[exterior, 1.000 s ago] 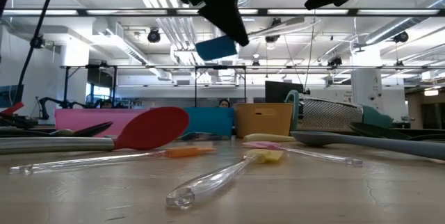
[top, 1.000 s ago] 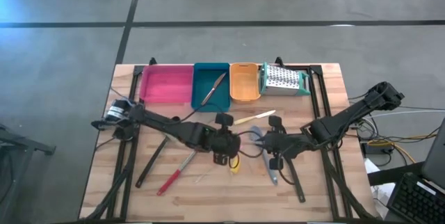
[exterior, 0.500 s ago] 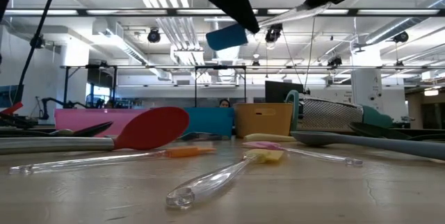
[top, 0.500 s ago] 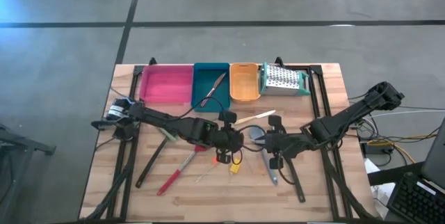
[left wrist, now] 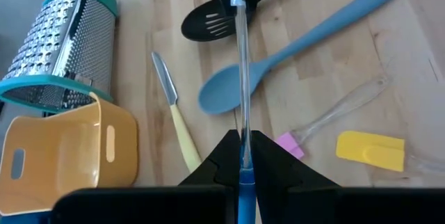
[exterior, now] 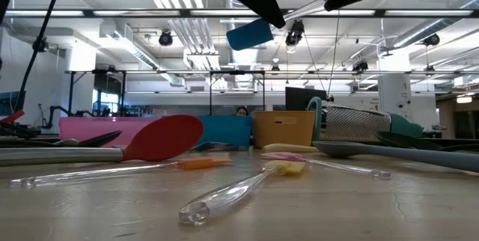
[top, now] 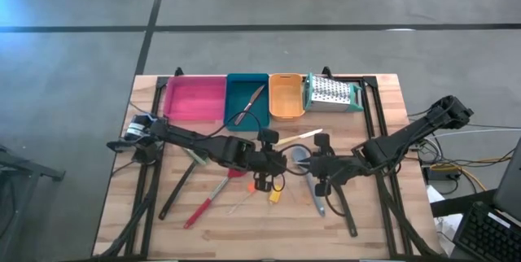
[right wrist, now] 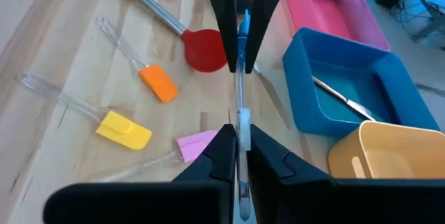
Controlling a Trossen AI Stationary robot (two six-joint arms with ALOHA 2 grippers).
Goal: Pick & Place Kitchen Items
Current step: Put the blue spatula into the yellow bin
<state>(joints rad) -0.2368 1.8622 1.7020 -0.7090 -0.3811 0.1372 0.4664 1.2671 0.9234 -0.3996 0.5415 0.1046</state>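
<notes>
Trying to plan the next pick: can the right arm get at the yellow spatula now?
Probably not yet: the right gripper is shut on the blue spatula, held in the air together with the left gripper. The yellow spatula lies uncovered below, so nothing else blocks it.

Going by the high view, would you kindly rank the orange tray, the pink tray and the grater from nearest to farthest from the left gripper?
From the left gripper:
1. Orange tray, straight behind it.
2. Grater, behind, toward the right arm's side.
3. Pink tray, behind, toward the left edge.
</notes>
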